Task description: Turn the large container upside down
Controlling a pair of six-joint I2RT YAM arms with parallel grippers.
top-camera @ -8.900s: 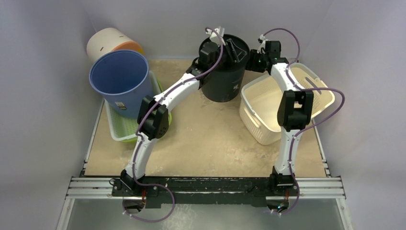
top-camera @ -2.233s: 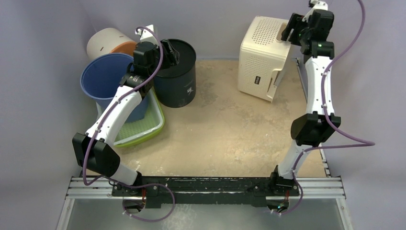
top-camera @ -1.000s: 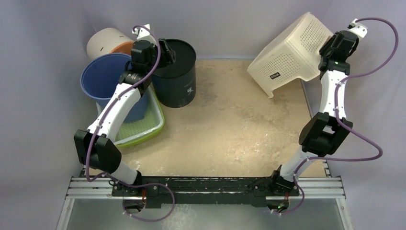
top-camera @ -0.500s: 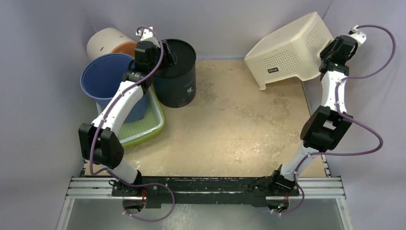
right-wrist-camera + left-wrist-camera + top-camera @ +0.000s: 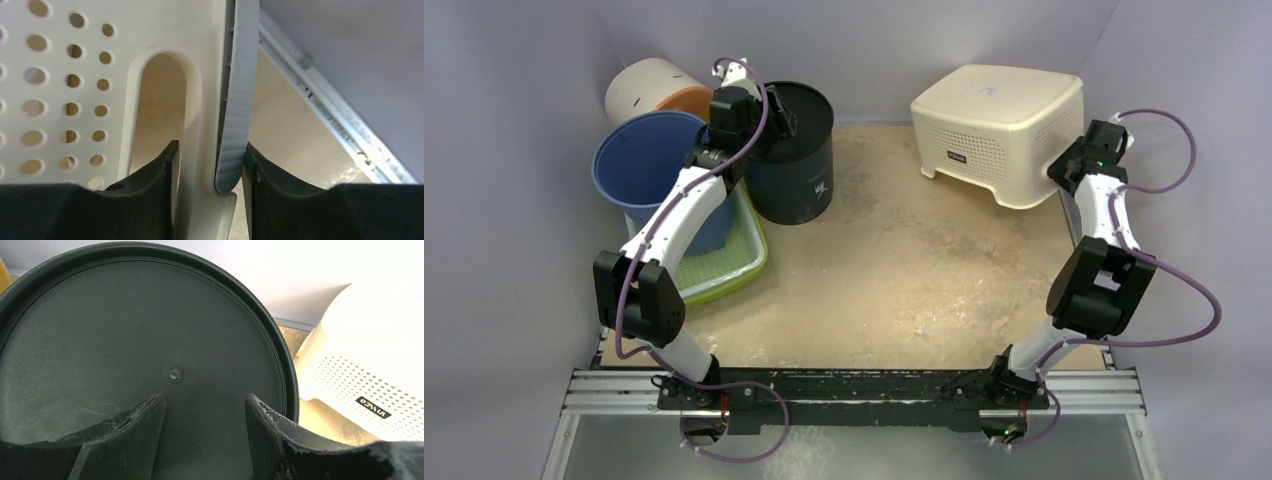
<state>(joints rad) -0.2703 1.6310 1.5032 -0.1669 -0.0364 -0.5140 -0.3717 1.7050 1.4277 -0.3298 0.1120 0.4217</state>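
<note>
The white perforated basket (image 5: 999, 115) is held bottom-up just above the table at the back right. My right gripper (image 5: 1072, 165) is at its right side, shut on the rim by the handle slot. In the right wrist view the fingers (image 5: 209, 155) pinch the white wall (image 5: 60, 90) and its grey ribbed grip strip (image 5: 237, 100). The black bin (image 5: 799, 170) stands bottom-up at the back left of centre. My left gripper (image 5: 774, 105) hovers open over its flat bottom (image 5: 150, 330), with its fingers (image 5: 204, 407) apart and empty.
A blue bucket (image 5: 649, 160) sits in a green tray (image 5: 714, 265) at the left, with a white and orange cylinder (image 5: 649, 90) behind it. Walls close in at the back and both sides. The basket also shows in the left wrist view (image 5: 370, 370).
My right arm has swung the white basket from tilted in the air to bottom-up just above the table, still gripping its rim. The left arm stays over the black bin.
</note>
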